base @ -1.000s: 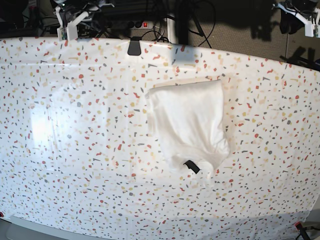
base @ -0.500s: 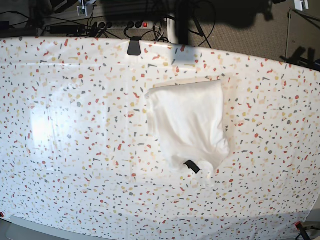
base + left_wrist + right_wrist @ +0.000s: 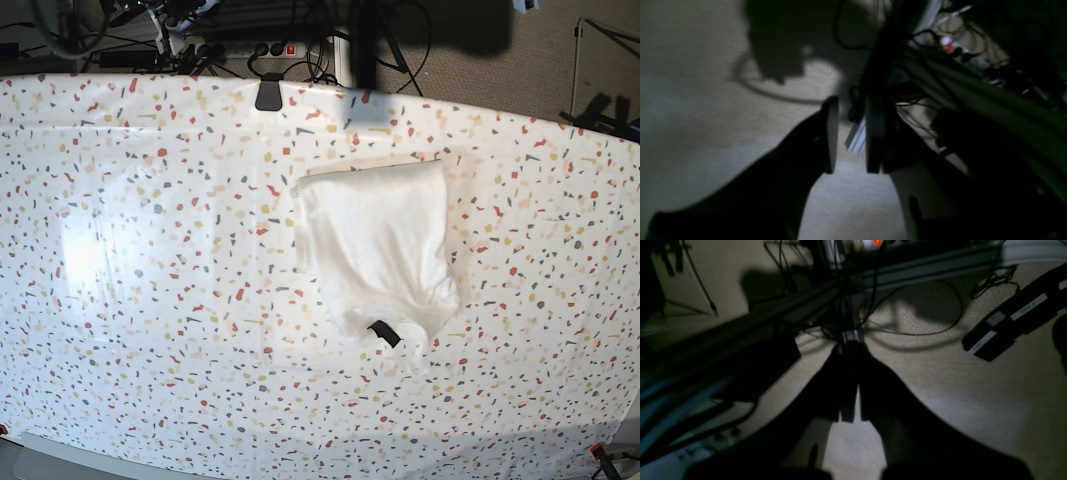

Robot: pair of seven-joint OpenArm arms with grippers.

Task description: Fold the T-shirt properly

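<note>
T-shirt (image 3: 378, 243) folded on table (image 3: 150, 250), well apart from both jaws

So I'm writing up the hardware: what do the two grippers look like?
Both are dark, nearly black in this dim light. The left gripper has two flat, straight-edged fingers on thick tapering bases. The right gripper has similar slim dark fingers. No markings are readable on either.

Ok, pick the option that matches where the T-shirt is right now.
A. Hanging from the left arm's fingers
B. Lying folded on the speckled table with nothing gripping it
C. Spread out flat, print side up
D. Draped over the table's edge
B: the T-shirt lies as a folded white bundle on the table, small black tag showing, with no arm near it.
</note>
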